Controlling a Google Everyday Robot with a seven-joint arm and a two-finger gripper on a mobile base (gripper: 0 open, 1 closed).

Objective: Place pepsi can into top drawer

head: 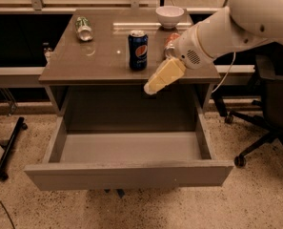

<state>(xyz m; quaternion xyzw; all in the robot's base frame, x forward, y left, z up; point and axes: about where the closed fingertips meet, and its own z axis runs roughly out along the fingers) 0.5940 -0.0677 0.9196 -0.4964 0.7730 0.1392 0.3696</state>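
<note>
Table [96, 63]: grey-brown glossy top, centre of frame.
Green-white can [84, 28]: lying on its side, upper left of the table top.
White bowl [169, 16]: upright, at the top's far edge, right of centre.
Orange-red can [169, 42]: right part of the top, partly hidden; the hand [151, 86] hangs just in front and left of it, above the table top.
Black office chair [274, 99]: right edge of frame, on casters.
Black bar stand [10, 147]: lower left, on the speckled floor [255, 199].
</note>
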